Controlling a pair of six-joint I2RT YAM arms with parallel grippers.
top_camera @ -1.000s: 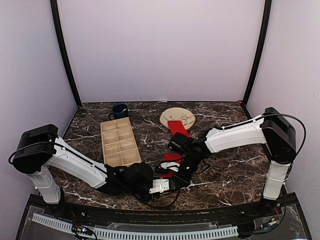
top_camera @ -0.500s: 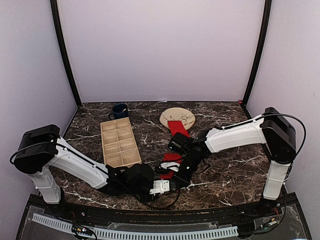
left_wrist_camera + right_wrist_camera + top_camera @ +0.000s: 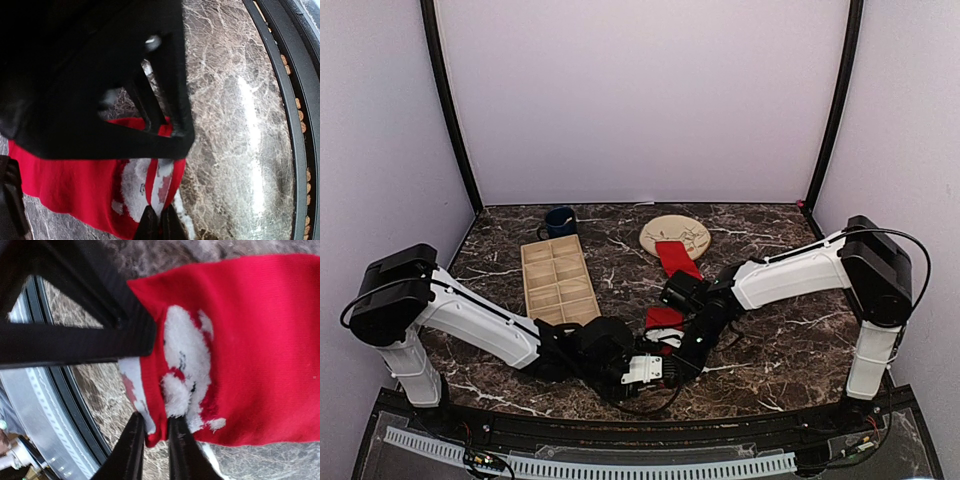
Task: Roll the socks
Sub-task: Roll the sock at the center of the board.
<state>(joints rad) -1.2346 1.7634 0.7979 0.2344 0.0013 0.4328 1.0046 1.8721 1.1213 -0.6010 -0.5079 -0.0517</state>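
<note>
One red sock with white markings lies on the marble table between my two grippers. In the left wrist view the sock fills the lower left, and my left gripper is shut on its white-marked edge. In the right wrist view my right gripper is opening around the same edge of the sock. The two grippers meet close together near the table's front, the left gripper beside the right gripper. The second red sock lies flat, partly on the beige plate.
A wooden compartment tray lies at the left middle, with a dark blue mug behind it. The black rail of the table's near edge runs close to the grippers.
Both grippers have barely moved. The sock on the plate has not moved.
</note>
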